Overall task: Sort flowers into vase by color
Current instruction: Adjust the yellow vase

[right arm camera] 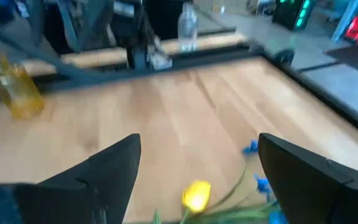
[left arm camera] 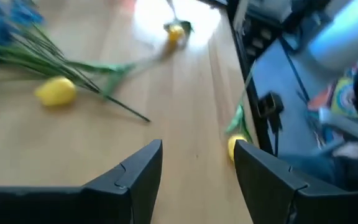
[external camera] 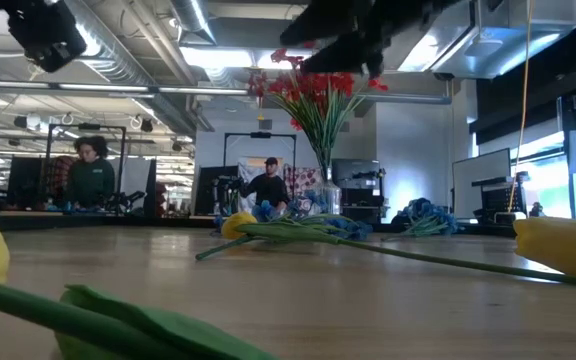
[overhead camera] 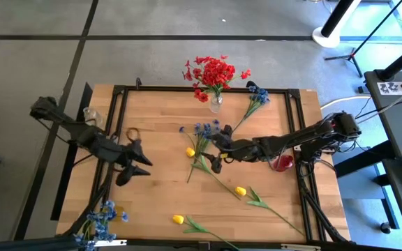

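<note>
Wooden planks make up the worktop [overhead camera: 166, 132], framed by a black rail, with grey floor around it.

Red flowers [overhead camera: 213, 74] stand bunched in a small clear vase [overhead camera: 216, 104] at the middle of the far edge; the low view shows them upright against the room behind. A blue spray [overhead camera: 257, 96] lies just beside the vase, towards the far right corner. Another blue bunch [overhead camera: 204, 130] lies near the centre, its green stems running towards the near edge, with a yellow bud [overhead camera: 190, 152] touching or just beside those stems. A second yellow bud [overhead camera: 240, 190] lies nearer the near edge, its long stem reaching towards the near right corner. A third yellow bud [overhead camera: 178, 219] rests at the near edge. More blue blooms [overhead camera: 102, 222] sit at the near left corner, partly over the rail.

Over the centre, the right gripper [overhead camera: 218, 152] hangs above the blue bunch, its fingers [right arm camera: 104, 168] spread wide and holding nothing. The left gripper [overhead camera: 135, 162] is over the left half of the worktop, well apart from the flowers, its fingers [left arm camera: 138, 171] also parted and empty.

A clear container [overhead camera: 91, 116] stands by the left edge, and a red-filled one [overhead camera: 282, 163] by the right edge. Two people [external camera: 90, 172] sit in the room beyond.
</note>
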Controlling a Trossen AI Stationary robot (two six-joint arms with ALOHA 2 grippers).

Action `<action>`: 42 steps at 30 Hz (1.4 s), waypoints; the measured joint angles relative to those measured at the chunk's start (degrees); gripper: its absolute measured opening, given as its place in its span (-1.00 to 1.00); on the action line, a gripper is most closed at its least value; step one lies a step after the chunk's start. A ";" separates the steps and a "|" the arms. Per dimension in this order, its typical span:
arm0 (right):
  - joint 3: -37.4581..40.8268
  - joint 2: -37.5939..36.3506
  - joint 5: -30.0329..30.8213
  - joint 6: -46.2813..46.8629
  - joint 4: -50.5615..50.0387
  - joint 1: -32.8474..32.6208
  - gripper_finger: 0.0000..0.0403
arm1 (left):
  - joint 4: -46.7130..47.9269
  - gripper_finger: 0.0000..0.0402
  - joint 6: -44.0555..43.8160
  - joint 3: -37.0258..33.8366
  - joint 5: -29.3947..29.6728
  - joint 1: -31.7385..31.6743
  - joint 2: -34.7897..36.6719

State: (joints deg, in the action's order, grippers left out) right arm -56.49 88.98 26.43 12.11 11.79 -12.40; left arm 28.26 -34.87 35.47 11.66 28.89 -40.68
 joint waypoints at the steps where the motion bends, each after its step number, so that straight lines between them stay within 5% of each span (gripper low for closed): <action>1: 0.00 0.92 -0.23 0.03 -0.24 0.00 0.61 | 0.59 -0.03 0.82 0.87 -1.80 -0.97 -2.11; 6: 0.00 4.87 -0.53 -0.38 -0.10 0.00 0.61 | 17.26 -0.03 0.52 7.88 -8.82 -4.11 -12.55; 13: 0.00 6.87 -0.57 -0.62 -0.52 0.00 0.61 | 36.69 -0.03 -13.54 8.58 -26.67 -5.67 -21.31; 25: 0.00 6.87 -3.14 -7.55 -1.03 0.00 0.61 | 37.13 -0.03 -25.97 3.62 -54.40 -8.15 -33.09; 34: 0.00 6.87 -3.58 -9.85 -9.24 0.02 0.61 | 37.13 -0.03 -29.49 3.62 -61.35 -7.33 -40.45; 42: 0.02 6.87 -3.66 -9.90 -14.28 0.02 0.61 | 36.20 -0.03 -29.63 3.62 -54.74 -6.99 -40.77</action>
State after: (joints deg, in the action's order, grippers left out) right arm -56.47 95.85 22.78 2.22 -2.49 -12.38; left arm 64.46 -64.50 39.09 -43.08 21.89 -81.45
